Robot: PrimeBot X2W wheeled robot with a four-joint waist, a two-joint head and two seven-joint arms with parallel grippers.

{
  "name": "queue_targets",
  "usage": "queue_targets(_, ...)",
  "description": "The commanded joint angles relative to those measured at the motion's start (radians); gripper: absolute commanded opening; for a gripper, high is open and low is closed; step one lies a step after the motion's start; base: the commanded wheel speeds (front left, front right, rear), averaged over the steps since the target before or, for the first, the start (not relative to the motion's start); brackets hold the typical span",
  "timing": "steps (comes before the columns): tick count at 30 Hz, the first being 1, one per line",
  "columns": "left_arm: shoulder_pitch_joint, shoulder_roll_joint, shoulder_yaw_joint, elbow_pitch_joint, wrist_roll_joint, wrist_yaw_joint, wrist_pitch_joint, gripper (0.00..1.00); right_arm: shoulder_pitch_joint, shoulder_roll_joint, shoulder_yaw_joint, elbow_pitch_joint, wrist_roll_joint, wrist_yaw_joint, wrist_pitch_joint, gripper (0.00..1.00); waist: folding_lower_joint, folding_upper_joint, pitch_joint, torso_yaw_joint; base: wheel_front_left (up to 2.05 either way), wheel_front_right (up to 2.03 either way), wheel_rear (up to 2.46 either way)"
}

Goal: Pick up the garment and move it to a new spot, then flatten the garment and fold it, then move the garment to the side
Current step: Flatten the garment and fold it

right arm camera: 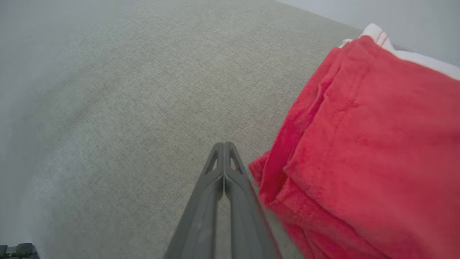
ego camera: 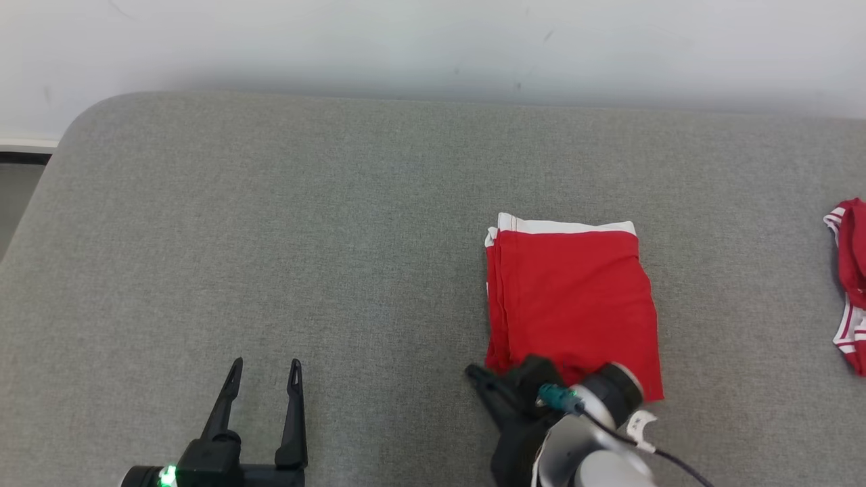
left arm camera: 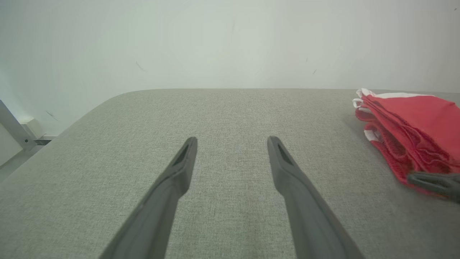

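Folded garment (ego camera: 572,297) awaits sideways push
Right gripper (right arm camera: 224,146) clenched empty at its near-left corner, probably as pusher; left gripper (ego camera: 265,368) released, idle by the grey surface's (ego camera: 338,203) near edge.

Grey table (ego camera: 270,223): left and centre bare, open passage.
Folded red garment (ego camera: 575,297): right of centre, flat and low.
Second red garment (ego camera: 851,284): at right edge; bare strip between the two.
Wall (ego camera: 406,40): closes the far side.
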Motion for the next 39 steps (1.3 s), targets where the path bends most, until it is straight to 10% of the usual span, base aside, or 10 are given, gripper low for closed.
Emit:
queue_targets(1, -0.002, -0.003, 0.004, 0.002, -0.001, 0.001, -0.003, 1.00, 0.019, 0.007, 0.028, -0.015, 0.022, -0.002, 0.009, 0.00, -0.0001, 0.0000, -0.002, -0.004, 0.00, 0.00, 0.00)
queue_targets(7, 0.010, -0.004, 0.012, -0.012, 0.009, 0.006, -0.003, 1.00, 0.072, 0.023, 0.011, -0.109, 0.070, -0.002, -0.021, 0.02, -0.0001, 0.0000, -0.017, -0.027, 0.00, 0.00, 0.00)
queue_targets(8, 0.014, -0.005, 0.013, -0.016, 0.011, 0.008, -0.003, 1.00, 0.086, 0.026, -0.012, -0.129, 0.071, -0.002, -0.032, 0.35, -0.0001, 0.0000, -0.021, -0.031, 0.00, 0.00, 0.00)
queue_targets(9, 0.019, -0.005, 0.015, -0.022, 0.014, 0.009, -0.003, 1.00, 0.102, 0.031, -0.035, -0.151, 0.068, -0.002, -0.044, 0.92, -0.0001, 0.0000, -0.026, -0.035, 0.00, 0.00, 0.00)
queue_targets(10, 0.023, -0.005, 0.020, -0.027, 0.014, 0.011, -0.003, 1.00, 0.121, 0.038, -0.060, -0.172, 0.064, -0.002, -0.057, 1.00, -0.0001, 0.0000, -0.032, -0.040, 0.00, 0.00, 0.00)
queue_targets(24, 0.075, -0.006, 0.089, -0.118, 0.013, 0.020, -0.003, 1.00, 0.315, 0.087, -0.429, -0.406, 0.006, -0.002, -0.204, 1.00, -0.0001, 0.0000, -0.078, -0.125, 0.00, 0.00, 0.00)
queue_targets(39, 0.156, -0.007, 0.168, 0.002, 0.001, -0.003, -0.003, 1.00, 0.389, 0.087, -0.615, -0.273, -0.032, -0.002, -0.270, 1.00, -0.0001, 0.0000, -0.166, -0.162, 0.00, 0.00, 0.00)
